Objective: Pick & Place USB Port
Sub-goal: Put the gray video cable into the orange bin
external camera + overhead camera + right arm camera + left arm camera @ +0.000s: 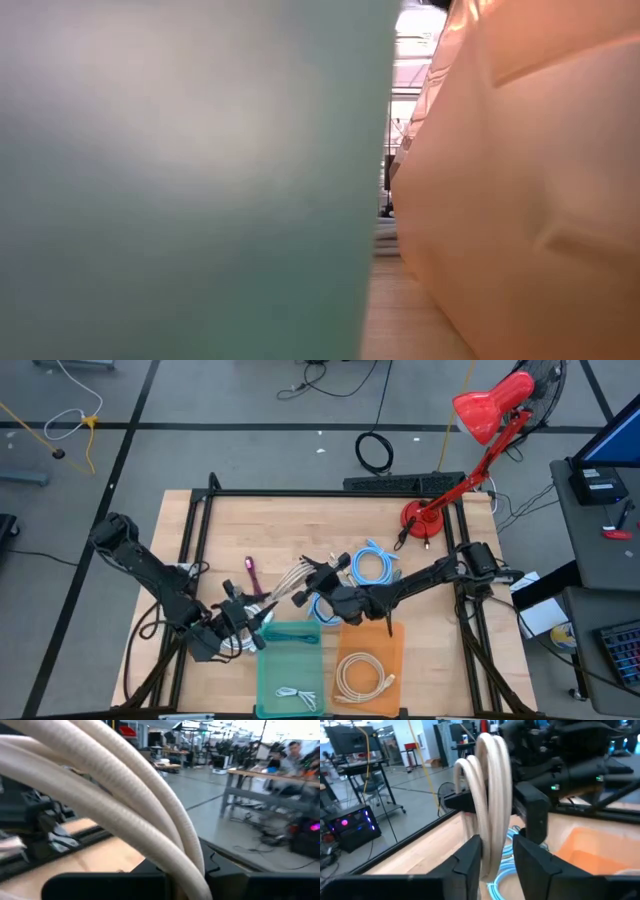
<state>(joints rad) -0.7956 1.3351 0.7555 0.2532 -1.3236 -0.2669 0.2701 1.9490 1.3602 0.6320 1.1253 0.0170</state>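
A coiled beige cable (pixel 283 586) is stretched in loops between both grippers above the table's middle. My left gripper (pixel 258 612) is opening around its near-left end, just over the far edge of the teal tray (pixel 262 678). My right gripper (pixel 308 588) is shut on its far-right end, left of the blue cable coil (pixel 372 565). In the left wrist view the loops (pixel 492 795) rise between my fingers, with the right arm's gripper (pixel 530 805) just beyond. In the right wrist view the strands (pixel 115 785) cross the left part of the frame. My left gripper is opening with the beige cable's looped end (pixel 490 851) between its two fingers (pixel 470 857), several strands together, coming in slanting from the table's near left. The cable is lifted clear of the table. My right gripper pinches the opposite end of the loops (pixel 186 861) between its fingers (pixel 150 870), reaching in from the table's right. The strands run across the fingers toward the left arm and are held clear of the table.
The teal tray holds a thin white cable (pixel 300 695); the orange tray (pixel 392 645) beside it holds a coiled beige cable (pixel 362 678). A magenta stick (pixel 250 572) lies left of the grippers. A red lamp (pixel 425 520) stands at the far right. Tray walls (pixel 180 180) block the low view.
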